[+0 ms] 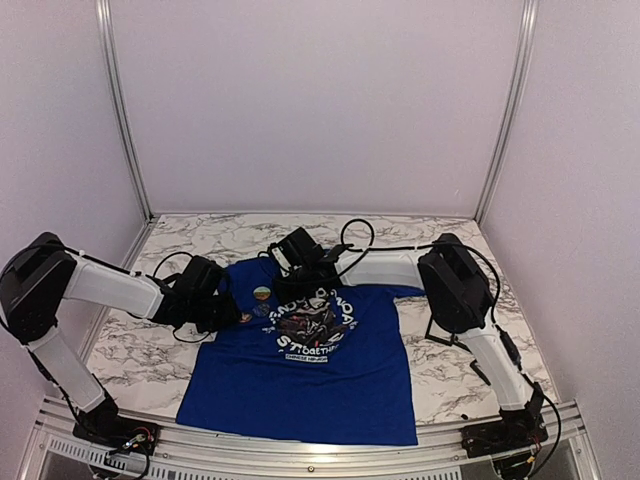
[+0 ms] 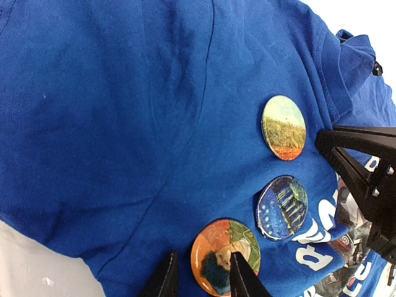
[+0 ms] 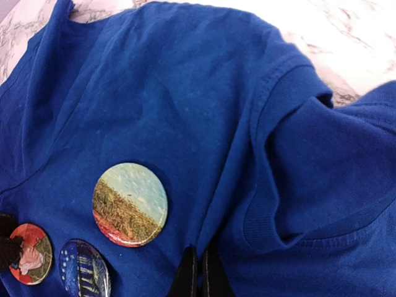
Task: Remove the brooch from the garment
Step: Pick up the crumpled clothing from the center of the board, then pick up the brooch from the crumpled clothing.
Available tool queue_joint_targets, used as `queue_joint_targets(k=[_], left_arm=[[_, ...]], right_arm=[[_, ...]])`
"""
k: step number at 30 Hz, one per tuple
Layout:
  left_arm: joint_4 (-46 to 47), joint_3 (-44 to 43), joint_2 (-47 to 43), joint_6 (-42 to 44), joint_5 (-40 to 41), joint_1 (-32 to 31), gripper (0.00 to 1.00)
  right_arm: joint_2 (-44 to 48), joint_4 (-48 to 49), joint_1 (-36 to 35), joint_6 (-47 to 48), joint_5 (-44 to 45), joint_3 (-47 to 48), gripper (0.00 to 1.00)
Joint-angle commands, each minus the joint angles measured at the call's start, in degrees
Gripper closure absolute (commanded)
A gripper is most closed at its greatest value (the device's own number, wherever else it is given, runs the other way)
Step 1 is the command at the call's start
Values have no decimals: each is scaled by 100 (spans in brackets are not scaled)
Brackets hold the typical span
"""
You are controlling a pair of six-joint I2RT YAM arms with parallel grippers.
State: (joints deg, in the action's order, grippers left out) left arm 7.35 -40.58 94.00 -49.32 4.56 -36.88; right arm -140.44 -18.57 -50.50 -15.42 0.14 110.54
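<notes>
- The garment (image 1: 300, 380), a royal-blue T-shirt, lies spread flat on the marble table (image 1: 450, 370) with its collar to the far side. Laid out this way, the chest faces up where both arms can reach it.
- Three round brooches sit in a close cluster left of the chest print. A landscape brooch (image 2: 284, 127) is farthest, a dark-blue night-scene brooch (image 2: 283, 207) is in the middle, and an orange brooch (image 2: 213, 244) is nearest and leftmost.
- The left pincer (image 2: 203, 260) is open and low over the cloth. One finger lies across the orange brooch and the other is on bare fabric to the side. It looks like that is the brooch being lined up, approached from the left, the side it is nearest.
- The right pincer (image 3: 198, 272) is closed, and a ridge of blue fabric runs straight into its tips just right of the landscape brooch, near the collar. I judge it is pinching the garment to anchor it, so a pull on a brooch does not drag the whole shirt.
- The pins behind the brooches are hidden, so I cannot tell how firmly each is fastened.
- The brooches sit very close together, so closing on the orange one risks nudging the blue one.
</notes>
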Motion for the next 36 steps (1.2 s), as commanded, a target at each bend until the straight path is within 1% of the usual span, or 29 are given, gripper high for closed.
queue_joint_targets(k=[1,9,15,26,36], left_arm=[[-363,-28,-242,20,46,-29,69],[-705,-454,-549,241,111,-29,66],[-653,-689,-656,227,22,-29,63],[-224,-649,-879,125,-158,-21,56],[-51,-543,-795,95,-317,-29,56]], right_arm=[[381,-122,-52,-188,-613,-90,100],[979,306,5,-504,-1272,-393,100],[1363,587,5,-615,-1571,-707,100],[1646,935,-58,-575,-2092,-1077,100],[1662,1060,-105,-649,-2256,-1021,100]])
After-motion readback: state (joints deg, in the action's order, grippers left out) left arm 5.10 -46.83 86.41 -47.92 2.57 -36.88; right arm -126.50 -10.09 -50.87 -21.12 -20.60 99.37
